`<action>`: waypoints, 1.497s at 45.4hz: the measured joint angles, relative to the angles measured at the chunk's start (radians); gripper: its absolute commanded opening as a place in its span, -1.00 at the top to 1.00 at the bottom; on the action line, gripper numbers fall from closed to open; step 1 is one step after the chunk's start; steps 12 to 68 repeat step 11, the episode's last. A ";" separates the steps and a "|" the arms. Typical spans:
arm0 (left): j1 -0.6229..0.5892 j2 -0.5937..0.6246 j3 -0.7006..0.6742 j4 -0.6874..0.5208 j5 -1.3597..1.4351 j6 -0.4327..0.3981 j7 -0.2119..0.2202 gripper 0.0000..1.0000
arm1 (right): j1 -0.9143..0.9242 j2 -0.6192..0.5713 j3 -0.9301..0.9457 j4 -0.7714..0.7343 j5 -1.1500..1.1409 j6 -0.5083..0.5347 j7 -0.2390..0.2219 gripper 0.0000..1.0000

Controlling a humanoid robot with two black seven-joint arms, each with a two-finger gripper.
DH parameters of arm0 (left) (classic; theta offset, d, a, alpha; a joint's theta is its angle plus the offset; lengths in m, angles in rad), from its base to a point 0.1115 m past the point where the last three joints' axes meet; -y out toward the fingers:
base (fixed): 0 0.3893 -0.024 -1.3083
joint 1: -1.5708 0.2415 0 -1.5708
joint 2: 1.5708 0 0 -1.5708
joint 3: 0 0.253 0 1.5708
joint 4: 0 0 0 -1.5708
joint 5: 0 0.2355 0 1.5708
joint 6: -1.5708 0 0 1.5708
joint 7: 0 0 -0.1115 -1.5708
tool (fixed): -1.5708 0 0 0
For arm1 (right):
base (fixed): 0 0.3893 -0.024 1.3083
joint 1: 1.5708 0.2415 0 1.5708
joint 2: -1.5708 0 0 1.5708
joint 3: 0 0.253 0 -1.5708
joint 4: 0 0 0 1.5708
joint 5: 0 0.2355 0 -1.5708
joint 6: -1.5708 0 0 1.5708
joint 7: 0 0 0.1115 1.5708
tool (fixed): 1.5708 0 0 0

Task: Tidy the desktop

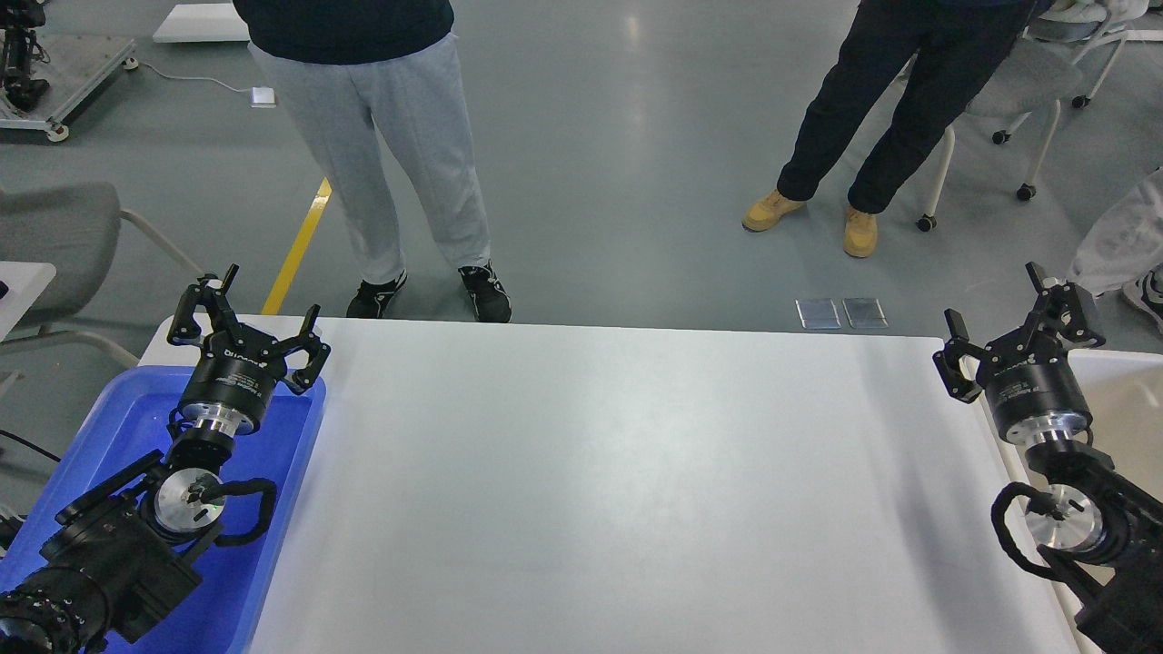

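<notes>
The desktop (618,472) is a large white tabletop with rounded corners, and nothing lies on its bare surface. My left gripper (265,304) is open and empty, held above the far end of the blue tray (118,427) at the desktop's left side. My right gripper (993,318) is open and empty, held above the desktop's far right corner, next to the beige-white tub (1127,400).
Two people stand on the grey floor beyond the far edge: one in grey trousers (400,163), one in dark trousers with tan shoes (859,232). Wheeled chairs (1018,100) stand at the back right. A grey chair (64,236) stands at the left.
</notes>
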 measured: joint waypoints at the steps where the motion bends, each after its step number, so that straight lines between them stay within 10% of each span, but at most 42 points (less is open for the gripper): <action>1: 0.000 0.000 0.000 0.000 0.000 0.000 0.000 -1.00 | 0.000 0.002 -0.001 0.001 0.000 0.000 0.001 -0.99; 68: 0.000 0.000 0.000 0.000 0.000 0.000 0.000 -1.00 | 0.000 0.022 -0.006 0.005 0.000 -0.004 0.010 -0.99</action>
